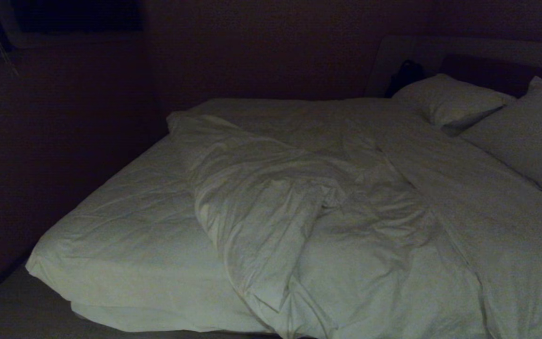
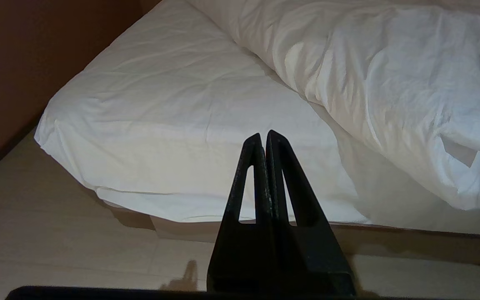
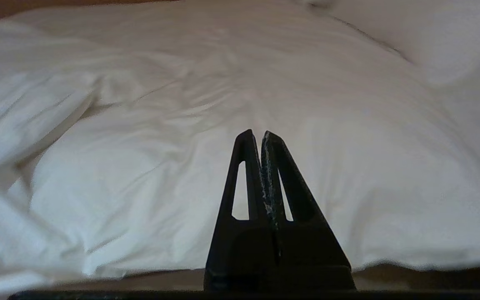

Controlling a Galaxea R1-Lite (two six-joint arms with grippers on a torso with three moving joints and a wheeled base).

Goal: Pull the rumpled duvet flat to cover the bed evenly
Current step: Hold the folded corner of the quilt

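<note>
Over on the left, a dark wall [image 1: 64, 141] runs alongside the bed [image 1: 125, 226], and the near left part of the mattress lies bare, its white surface exposed down to the corner. In the left wrist view the left gripper [image 2: 264, 137] hangs off the near side of the bed, above the pale floor [image 2: 56, 250], jaws pressed together, nothing between them. Moving to the middle, there's the duvet [image 1: 271, 207], bunched up in a thick folded ridge that runs from the far left edge down toward the near edge, creased and puffy. From there it spreads flatter across the right side of the bed. The right gripper [image 3: 257, 137] sits low off the near edge, pointing across the duvet's smoother stretch, jaws also closed tight and empty. Far right, two white pillows [image 1: 450, 101] rest against the dark headboard [image 1: 497, 70], and a dark object [image 1: 405, 75] that I can't make out stands just behind the farther one.
</note>
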